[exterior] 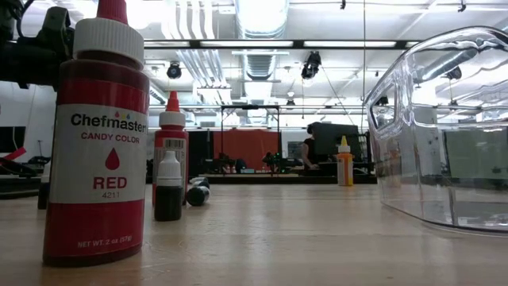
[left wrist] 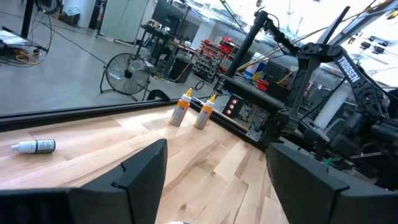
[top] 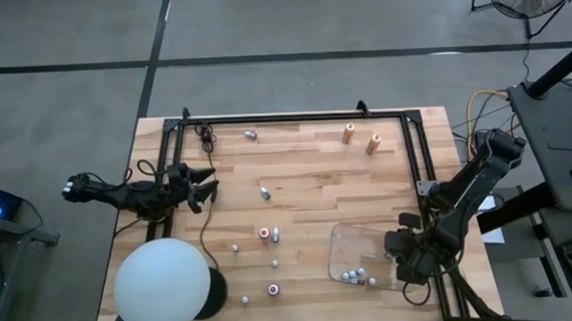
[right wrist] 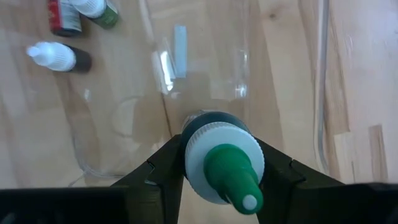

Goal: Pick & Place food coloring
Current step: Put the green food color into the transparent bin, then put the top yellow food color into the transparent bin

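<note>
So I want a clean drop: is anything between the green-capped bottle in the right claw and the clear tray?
Nothing visible. The right claw grips the green-capped bottle directly above the clear tray. The few bottles already inside lie off to one side.

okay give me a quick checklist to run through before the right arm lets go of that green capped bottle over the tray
1. Right gripper shut on the green-capped bottle: ok; both fingers press the dark body below the white collar.
2. Gripper over the clear tray: ok; the right wrist view looks down through the tray's wall, and the high view puts the gripper at its right edge.
3. Free space in the tray: ok; the bottles in the tray sit together near one side.
4. Height above the tray floor: cannot tell.
5. Left gripper clear of the tray: ok; it is open, at the table's left edge.
6. Bottles left to pick: not ok; the two orange bottles and others remain on the table.
</note>
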`<action>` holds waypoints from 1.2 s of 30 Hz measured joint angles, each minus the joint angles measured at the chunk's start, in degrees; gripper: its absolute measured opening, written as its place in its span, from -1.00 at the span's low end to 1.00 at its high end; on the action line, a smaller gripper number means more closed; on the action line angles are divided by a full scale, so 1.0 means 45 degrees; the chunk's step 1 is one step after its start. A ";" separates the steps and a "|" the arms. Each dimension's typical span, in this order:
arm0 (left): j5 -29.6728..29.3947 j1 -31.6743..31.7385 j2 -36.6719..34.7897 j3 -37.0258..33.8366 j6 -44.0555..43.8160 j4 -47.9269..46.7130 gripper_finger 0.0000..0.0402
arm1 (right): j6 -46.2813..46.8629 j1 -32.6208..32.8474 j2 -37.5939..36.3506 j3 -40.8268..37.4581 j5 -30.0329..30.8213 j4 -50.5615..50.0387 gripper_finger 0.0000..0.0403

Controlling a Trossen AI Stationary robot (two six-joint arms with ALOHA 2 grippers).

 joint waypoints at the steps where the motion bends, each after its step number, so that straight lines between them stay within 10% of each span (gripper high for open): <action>1: -0.0001 -0.0005 0.0002 -0.0003 -0.0002 0.0003 0.22 | -0.0020 0.0000 0.0042 -0.0041 0.0005 0.0013 -0.34; 26: 0.0000 -0.0003 -0.0001 -0.0004 -0.0004 0.0000 0.22 | 0.0597 -0.0001 -0.0475 0.1136 0.0062 -0.2223 0.35; 36: 0.0004 -0.0005 0.0000 0.0000 0.0000 0.0005 0.22 | 0.1542 -0.0932 -0.1621 0.3106 0.2819 -0.5048 0.54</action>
